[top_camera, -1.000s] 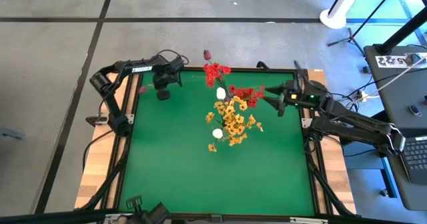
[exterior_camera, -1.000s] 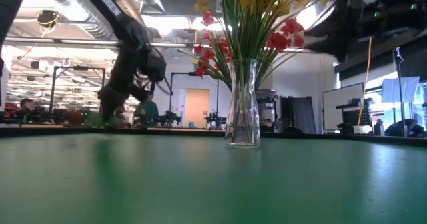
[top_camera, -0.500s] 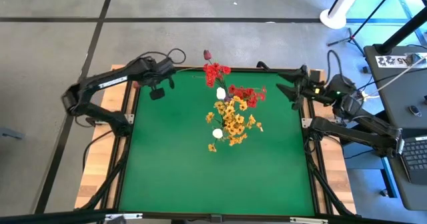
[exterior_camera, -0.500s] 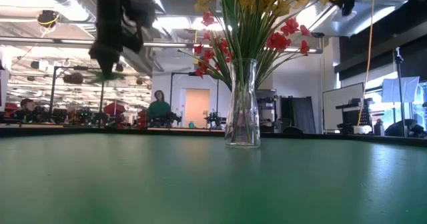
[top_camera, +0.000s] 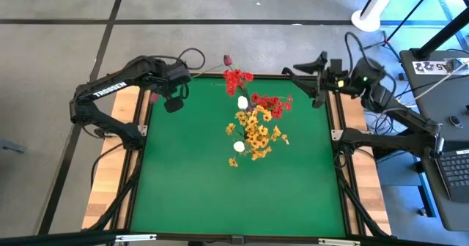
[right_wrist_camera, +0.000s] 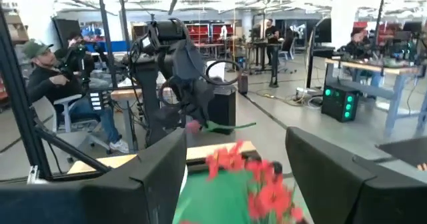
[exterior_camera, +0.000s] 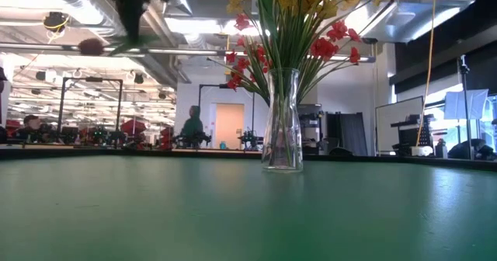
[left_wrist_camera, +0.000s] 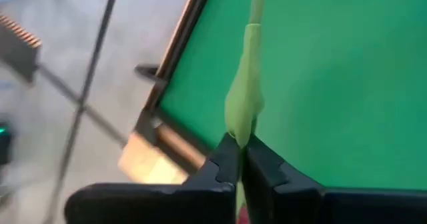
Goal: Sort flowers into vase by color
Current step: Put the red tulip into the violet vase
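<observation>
At the far left corner, the left gripper (top_camera: 173, 104) is raised, clamped on a green stem (left_wrist_camera: 244, 97) with a dark pink bud (exterior_camera: 90, 46), not yet placed; the glass vase (exterior_camera: 283, 123) at centre already holds yellow, red and white flowers (top_camera: 256, 129); the right gripper (top_camera: 318, 98) rises far right, fingers wide, empty.

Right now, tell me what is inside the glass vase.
The glass vase holds green stems topped with yellow blossoms, red blossoms and white buds. Whether it holds water cannot be told.
</observation>
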`<state>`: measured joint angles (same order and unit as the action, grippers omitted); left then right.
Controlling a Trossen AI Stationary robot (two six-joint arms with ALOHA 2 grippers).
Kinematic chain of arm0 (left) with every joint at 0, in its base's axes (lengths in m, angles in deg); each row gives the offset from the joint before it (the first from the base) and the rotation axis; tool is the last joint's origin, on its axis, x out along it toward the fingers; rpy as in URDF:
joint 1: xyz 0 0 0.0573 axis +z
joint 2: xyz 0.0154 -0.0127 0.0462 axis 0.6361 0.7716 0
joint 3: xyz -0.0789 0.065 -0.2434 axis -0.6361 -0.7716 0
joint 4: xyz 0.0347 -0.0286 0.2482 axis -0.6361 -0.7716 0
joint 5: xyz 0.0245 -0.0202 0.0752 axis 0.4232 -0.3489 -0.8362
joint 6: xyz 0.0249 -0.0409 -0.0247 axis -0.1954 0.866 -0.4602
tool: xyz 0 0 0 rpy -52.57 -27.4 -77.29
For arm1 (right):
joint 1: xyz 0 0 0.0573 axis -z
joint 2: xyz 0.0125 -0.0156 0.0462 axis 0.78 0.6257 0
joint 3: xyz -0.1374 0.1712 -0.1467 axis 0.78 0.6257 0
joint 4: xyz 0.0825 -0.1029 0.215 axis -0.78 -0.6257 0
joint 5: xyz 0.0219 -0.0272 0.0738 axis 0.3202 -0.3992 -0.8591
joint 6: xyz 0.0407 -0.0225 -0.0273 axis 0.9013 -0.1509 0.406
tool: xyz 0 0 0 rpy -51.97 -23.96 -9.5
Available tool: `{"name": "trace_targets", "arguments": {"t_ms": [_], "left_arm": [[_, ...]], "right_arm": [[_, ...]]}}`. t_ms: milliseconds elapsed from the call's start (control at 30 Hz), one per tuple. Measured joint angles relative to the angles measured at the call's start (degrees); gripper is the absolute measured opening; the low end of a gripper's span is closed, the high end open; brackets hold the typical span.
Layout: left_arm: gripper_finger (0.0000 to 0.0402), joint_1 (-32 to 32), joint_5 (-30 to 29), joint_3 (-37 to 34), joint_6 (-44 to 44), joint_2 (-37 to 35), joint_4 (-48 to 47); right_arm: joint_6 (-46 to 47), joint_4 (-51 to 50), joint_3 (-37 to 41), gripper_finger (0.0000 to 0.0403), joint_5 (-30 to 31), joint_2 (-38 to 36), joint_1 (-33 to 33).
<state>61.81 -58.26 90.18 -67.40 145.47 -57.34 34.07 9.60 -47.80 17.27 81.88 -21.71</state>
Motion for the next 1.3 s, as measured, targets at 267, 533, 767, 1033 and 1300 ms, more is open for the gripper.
{"name": "trace_targets", "arguments": {"t_ms": [267,533,767,1033,1300], "left_arm": [[0.0,-2.6,12.6,10.7,6.8,0.2,0.3],[0.0,-2.2,31.7,11.4,15.6,0.7,-0.1],[0.0,-4.4,39.1,11.4,21.8,2.8,0.0],[0.0,-11.3,45.0,11.3,25.0,5.1,1.7],[0.0,-15.7,47.5,11.3,29.0,5.6,5.8]], "right_arm": [[-17.8,-5.1,-15.8,0.0255,-0.1,10.9,-11.0],[-39.4,-6.5,-23.3,0.0255,19.6,23.4,-26.4],[-54.5,-0.3,-24.1,0.0255,36.2,33.4,-34.7],[-71.9,9.8,-24.2,0.0255,47.9,42.9,-40.0],[-74.5,13.6,-24.2,0.0255,51.0,47.5,-40.8]]}}
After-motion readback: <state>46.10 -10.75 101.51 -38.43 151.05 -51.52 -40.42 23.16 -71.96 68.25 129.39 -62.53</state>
